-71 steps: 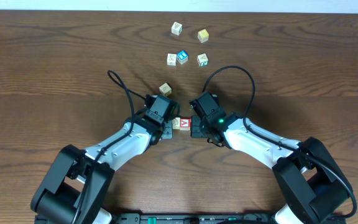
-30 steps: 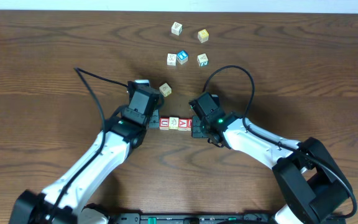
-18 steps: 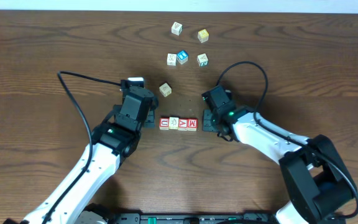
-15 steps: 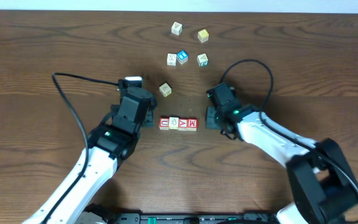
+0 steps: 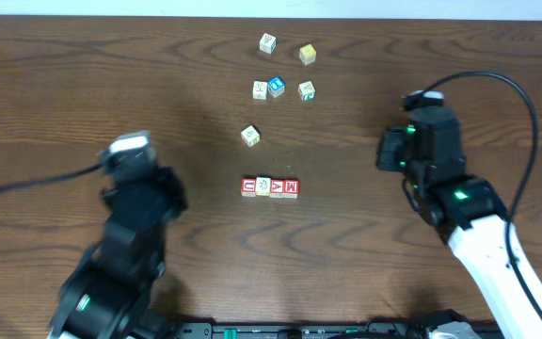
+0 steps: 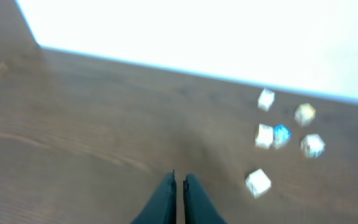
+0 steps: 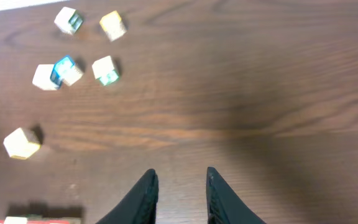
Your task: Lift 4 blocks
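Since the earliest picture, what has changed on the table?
The left gripper drew back from the row of four blocks, out to the left, shut; the right gripper drew back to the right, jaws now parted. Neither holds anything. The row and the loose cubes stayed in place.

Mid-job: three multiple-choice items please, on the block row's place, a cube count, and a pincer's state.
1. Where is the row of blocks? A in the right pincer; B flat on the table, ungripped; C stacked by the blue cube.
2. Loose cubes beyond it? A three; B four; C six.
3. The left pincer is: A shut, empty; B wide open; C shut on a block.
Answers: B, nothing touches the row; C, six scattered cubes; A, jaws together, nothing between.
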Action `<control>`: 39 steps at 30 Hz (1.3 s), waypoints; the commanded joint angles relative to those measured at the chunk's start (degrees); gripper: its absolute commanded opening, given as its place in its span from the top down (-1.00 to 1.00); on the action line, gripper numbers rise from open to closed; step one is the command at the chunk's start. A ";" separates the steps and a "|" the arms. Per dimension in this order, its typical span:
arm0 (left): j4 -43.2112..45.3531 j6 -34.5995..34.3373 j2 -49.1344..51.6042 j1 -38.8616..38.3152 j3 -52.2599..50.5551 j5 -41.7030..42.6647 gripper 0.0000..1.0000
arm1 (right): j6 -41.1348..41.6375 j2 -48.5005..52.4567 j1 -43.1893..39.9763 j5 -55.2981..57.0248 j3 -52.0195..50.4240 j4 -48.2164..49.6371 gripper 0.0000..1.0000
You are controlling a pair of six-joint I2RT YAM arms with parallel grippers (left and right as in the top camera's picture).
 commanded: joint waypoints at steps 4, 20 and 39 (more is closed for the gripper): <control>-1.92 1.64 -15.50 0.24 1.49 -4.28 0.41 | -3.76 -3.69 -3.89 8.15 0.72 -2.23 -0.75; -13.42 1.79 -27.52 0.24 8.20 -11.39 -0.08 | -3.72 3.28 -4.37 9.86 0.70 -2.29 -0.98; -16.52 2.64 -27.50 0.24 11.28 -22.86 -0.21 | -18.29 4.02 -4.37 25.29 0.70 3.52 -0.99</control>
